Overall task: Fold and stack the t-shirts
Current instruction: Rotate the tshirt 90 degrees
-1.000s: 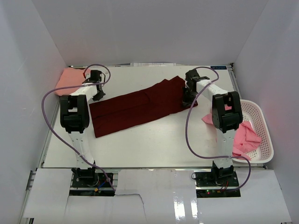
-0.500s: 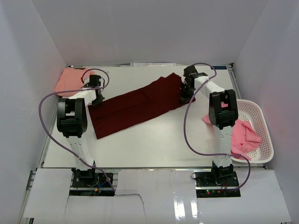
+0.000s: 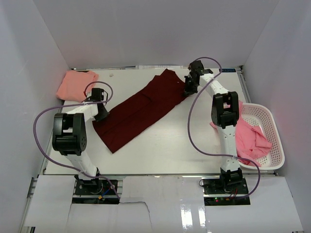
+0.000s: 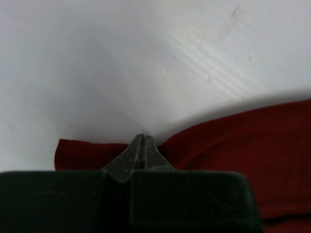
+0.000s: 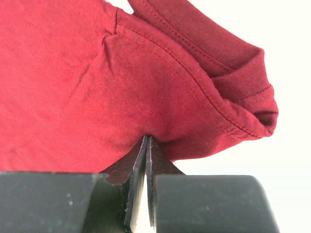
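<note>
**Maroon shirt mid-fold, pink ones waiting**

On the table (image 3: 160, 145), the maroon shirt (image 3: 141, 109) lies as a long folded strip from 8 to 1 o'clock. The basket (image 3: 278, 145) at 4 o'clock holds pink shirts (image 3: 250, 141), not yet folded. A salmon shirt (image 3: 75, 85) sits folded at 10 o'clock. The left gripper (image 4: 141, 145) pinches the strip's 8 o'clock end and the right gripper (image 5: 146, 145) its 1 o'clock end, both clamped tight on cloth.

Table (image 3: 165, 145): white, flat top.
Basket (image 3: 266, 116): white plastic mesh, at table's right edge.
Walls (image 3: 146, 34): white panels, three sides.
</note>
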Motion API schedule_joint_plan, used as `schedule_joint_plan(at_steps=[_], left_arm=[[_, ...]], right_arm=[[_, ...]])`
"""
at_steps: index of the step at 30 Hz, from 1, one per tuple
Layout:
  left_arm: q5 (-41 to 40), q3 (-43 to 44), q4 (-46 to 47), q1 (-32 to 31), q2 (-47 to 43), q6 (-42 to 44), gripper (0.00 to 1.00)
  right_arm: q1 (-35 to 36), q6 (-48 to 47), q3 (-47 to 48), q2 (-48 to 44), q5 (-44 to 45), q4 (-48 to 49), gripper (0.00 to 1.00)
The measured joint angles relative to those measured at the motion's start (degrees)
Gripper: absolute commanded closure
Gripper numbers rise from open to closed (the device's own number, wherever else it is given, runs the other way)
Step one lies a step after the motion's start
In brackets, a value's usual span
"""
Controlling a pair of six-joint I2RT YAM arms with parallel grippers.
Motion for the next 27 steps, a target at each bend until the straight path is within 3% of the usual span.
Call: schedule_joint_plan(at_steps=[14, 27], left_arm=[[8.4, -11.6, -1.2, -6.7, -10.7, -5.6, 1.0], [21.2, -22.8, -0.8, -23.4, -20.3, -16.9, 1.0]], right_arm=[[-2.2, 10.1, 5.6, 7.8, -15.8, 15.2, 0.92], [-1.9, 23.3, 7.3, 13.7, -26.2, 30.7, 0.9]])
